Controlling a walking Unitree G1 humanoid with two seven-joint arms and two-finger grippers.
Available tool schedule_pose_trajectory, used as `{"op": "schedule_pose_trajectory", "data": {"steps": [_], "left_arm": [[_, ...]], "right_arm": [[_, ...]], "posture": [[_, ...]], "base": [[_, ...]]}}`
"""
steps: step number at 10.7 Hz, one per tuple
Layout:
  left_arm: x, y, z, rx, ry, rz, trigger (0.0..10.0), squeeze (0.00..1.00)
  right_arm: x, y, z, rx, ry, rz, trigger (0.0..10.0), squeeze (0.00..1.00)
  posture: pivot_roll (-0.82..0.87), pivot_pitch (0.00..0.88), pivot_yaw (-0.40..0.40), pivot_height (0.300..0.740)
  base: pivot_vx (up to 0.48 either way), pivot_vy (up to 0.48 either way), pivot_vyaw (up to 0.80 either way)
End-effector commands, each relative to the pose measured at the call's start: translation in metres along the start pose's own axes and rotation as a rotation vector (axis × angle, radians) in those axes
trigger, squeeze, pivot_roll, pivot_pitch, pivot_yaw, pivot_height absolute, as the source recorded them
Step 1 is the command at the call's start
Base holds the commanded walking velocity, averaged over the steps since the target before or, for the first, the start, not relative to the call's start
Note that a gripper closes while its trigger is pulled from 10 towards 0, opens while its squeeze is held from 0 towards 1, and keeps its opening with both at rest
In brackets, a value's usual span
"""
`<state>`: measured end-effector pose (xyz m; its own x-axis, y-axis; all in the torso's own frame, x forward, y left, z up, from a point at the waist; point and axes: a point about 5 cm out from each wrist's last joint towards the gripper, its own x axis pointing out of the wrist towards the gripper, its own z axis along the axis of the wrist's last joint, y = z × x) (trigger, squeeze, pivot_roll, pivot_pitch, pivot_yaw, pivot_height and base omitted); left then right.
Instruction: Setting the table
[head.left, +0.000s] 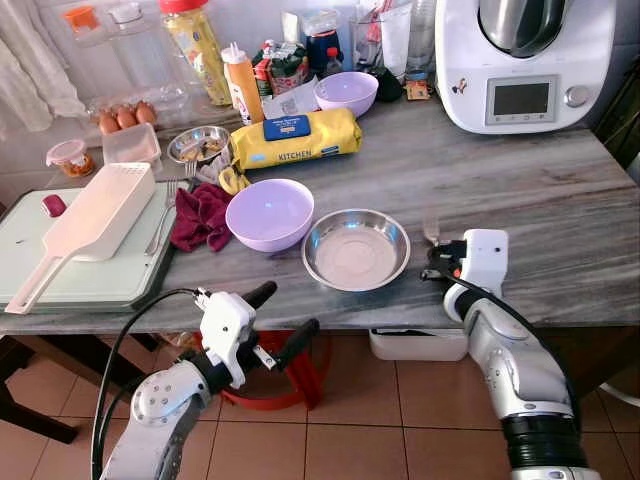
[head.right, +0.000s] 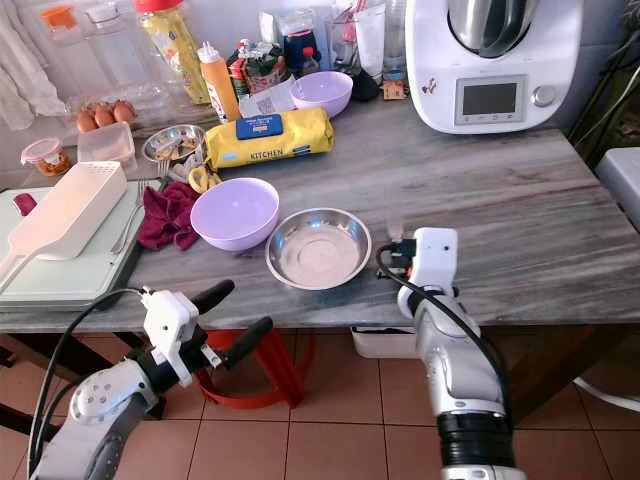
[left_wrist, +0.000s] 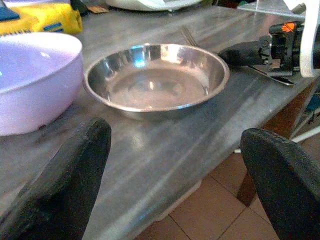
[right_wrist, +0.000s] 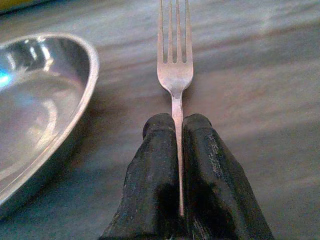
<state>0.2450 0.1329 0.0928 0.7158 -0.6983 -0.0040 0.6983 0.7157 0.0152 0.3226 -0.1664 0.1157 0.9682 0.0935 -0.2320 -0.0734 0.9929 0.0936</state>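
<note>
- Your left gripper (head.left: 280, 319) hovers just above the height of the table (head.left: 560, 210) edge, in front of it, with both fingers spread wide and nothing between them. Leave it there; it has no part in this step.
- Your right gripper (right_wrist: 179, 150) is clamped on the fork (right_wrist: 175, 70) handle, the two pads pressed together with the thin handle pinched edge-on between them. The tines point away from you, toward the far side of the table.
- The fork sits low over the table, just to the right of the steel dish (head.left: 356, 248). Whether the tines touch the wood, you cannot tell from here.
- To place it well, lower until the fork lies flat, keeping it parallel to the dish's rim and apart from it, so it does not clink against or ride up on the steel.
- Open the pads slowly; the handle is held on its narrow edge and will likely roll as it is freed.
- Draw the wrist straight back toward you so the fingers do not drag the fork.
- Farther off, the purple bowl (head.left: 269, 213) stands left of the dish, clear of your path.
</note>
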Motion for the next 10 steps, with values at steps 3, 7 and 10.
{"op": "schedule_pose_trajectory", "data": {"steps": [3,7,10], "left_arm": [[-0.004,0.003,-0.006,0.019,0.021,-0.002,10.0,0.0],[-0.005,0.003,-0.007,0.028,0.019,-0.007,10.0,0.0],[-0.004,0.003,-0.008,0.023,0.018,-0.011,10.0,0.0]], "right_arm": [[0.002,0.017,-0.007,0.014,0.041,0.073,10.0,0.0],[0.0,0.009,-0.008,-0.005,0.06,0.015,10.0,0.0],[-0.009,-0.004,-0.009,-0.006,0.051,-0.03,10.0,0.0]], "posture": [[-0.13,0.085,0.129,0.74],[-0.12,0.085,0.13,0.74],[-0.13,0.085,0.134,0.74]], "base": [[0.0,0.0,0.0],[0.0,0.0,0.0],[0.0,0.0,0.0]]}}
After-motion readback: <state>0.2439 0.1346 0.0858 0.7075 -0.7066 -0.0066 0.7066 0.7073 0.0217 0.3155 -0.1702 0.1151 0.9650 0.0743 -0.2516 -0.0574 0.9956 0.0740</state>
